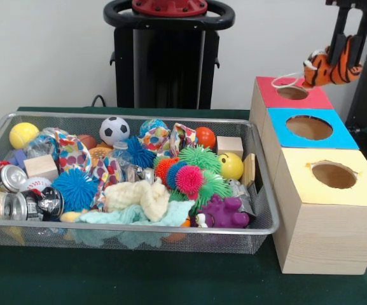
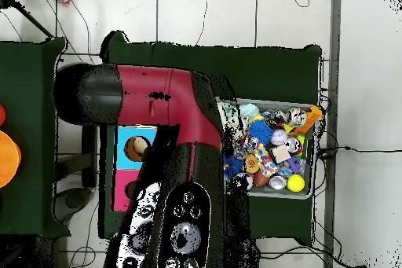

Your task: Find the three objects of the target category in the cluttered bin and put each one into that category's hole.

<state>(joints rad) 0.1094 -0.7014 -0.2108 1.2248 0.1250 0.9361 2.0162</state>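
Hand (image 1: 346, 58): clenched on a striped orange tiger plush (image 1: 326, 68), hanging above the red hole (image 1: 292, 93) at its 2 o'clock edge.
Boxes: red, blue hole (image 1: 309, 128) and yellow hole (image 1: 334, 175) in a row, all tops open.
Bin (image 1: 138, 231): at 9 o'clock of the boxes, packed; rim just beside the yellow box.
Clutter: spiky balls (image 1: 189, 179), soccer ball (image 1: 114, 129), cans (image 1: 10, 178), cream cloth (image 1: 137, 196).
Counter (image 1: 170, 279): bare at 6 o'clock.
Overhead: arm (image 2: 157, 108) hides the boxes mostly.

Cut off at the front view's top edge: the tool (image 1: 347, 47) above its fingers. Buried under spiky balls (image 1: 189, 178): much of the bin's (image 1: 132, 229) contents. Overhead, hidden beneath the arm (image 2: 157, 108): yellow-surround hole, part of the bin.
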